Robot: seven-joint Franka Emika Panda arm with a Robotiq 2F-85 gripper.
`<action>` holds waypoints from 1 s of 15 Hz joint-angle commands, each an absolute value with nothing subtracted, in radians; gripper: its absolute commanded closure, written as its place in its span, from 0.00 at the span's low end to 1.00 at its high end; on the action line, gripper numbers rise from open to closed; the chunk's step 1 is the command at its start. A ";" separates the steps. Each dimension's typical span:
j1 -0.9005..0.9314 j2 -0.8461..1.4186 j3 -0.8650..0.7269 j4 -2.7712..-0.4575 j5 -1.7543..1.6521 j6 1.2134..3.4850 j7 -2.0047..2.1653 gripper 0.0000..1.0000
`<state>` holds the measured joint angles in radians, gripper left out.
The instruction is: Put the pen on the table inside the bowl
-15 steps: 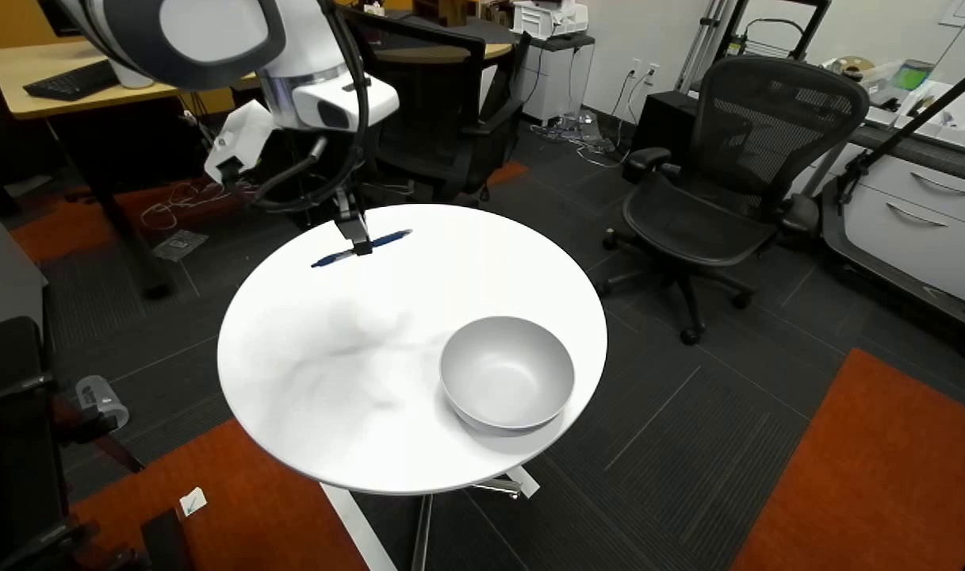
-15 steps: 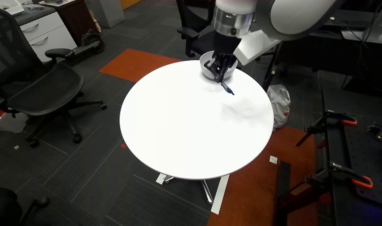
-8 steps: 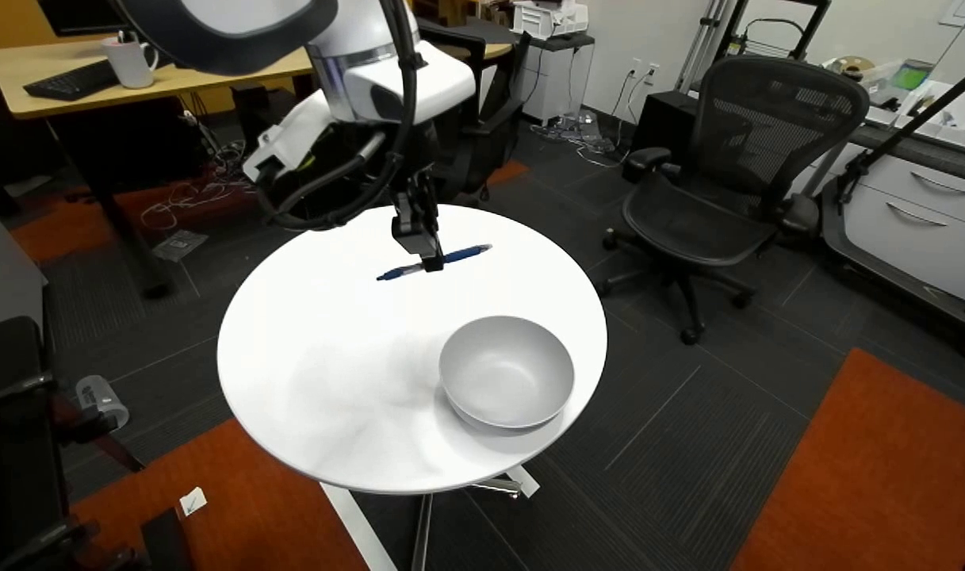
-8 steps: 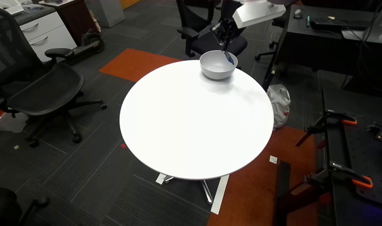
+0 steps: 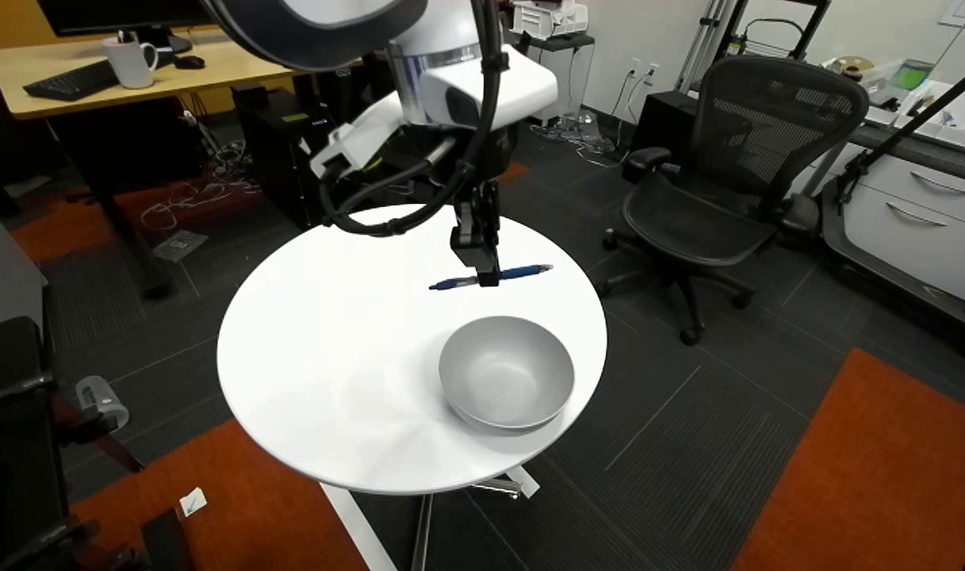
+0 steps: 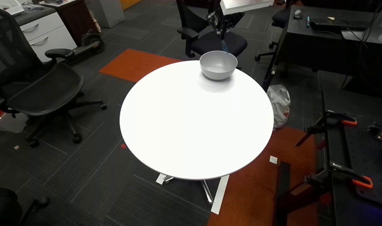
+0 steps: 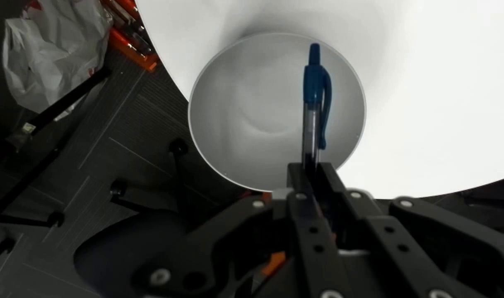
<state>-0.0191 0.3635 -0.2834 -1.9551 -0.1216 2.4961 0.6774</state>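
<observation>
The blue pen point(image 5: 527, 272) has a clear middle section and is held across my gripper point(image 5: 488, 281), which is shut on it near its middle. In the wrist view, the pen point(image 7: 314, 85) points away from the fingers point(image 7: 298, 176) and its front half lies over the grey bowl point(image 7: 260, 91) as seen from above. The bowl point(image 5: 506, 381) stands upright near the edge of the round white table point(image 5: 323, 341), with nothing visible inside. In an exterior view, the pen point(image 6: 224, 46) and gripper point(image 6: 221, 35) appear above the bowl's rim point(image 6: 218, 51). The pen is raised, not touching the bowl.
A black office chair point(image 6: 230, 42) stands close behind the bowl's side of the table. Another mesh chair point(image 5: 712, 230) stands apart. A wooden desk point(image 5: 236, 67) holds a mug point(image 5: 131, 63). A plastic bag point(image 6: 278, 103) is on the floor beside the table.
My gripper, still shut on the pen, has moved across the table toward the bowl and risen. The bowl has not moved.
</observation>
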 commanded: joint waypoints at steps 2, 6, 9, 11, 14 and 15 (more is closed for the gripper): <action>-0.057 0.471 -0.269 -1.808 -0.063 2.390 0.689 0.97; -0.068 0.541 -0.265 -1.741 -0.041 2.368 0.683 0.64; -0.070 0.570 -0.264 -1.715 -0.029 2.365 0.678 0.49; -0.070 0.580 -0.265 -1.705 -0.024 2.365 0.677 0.34; -0.072 0.582 -0.267 -1.701 -0.022 2.365 0.676 0.12; -0.074 0.580 -0.266 -1.702 -0.019 2.365 0.675 0.05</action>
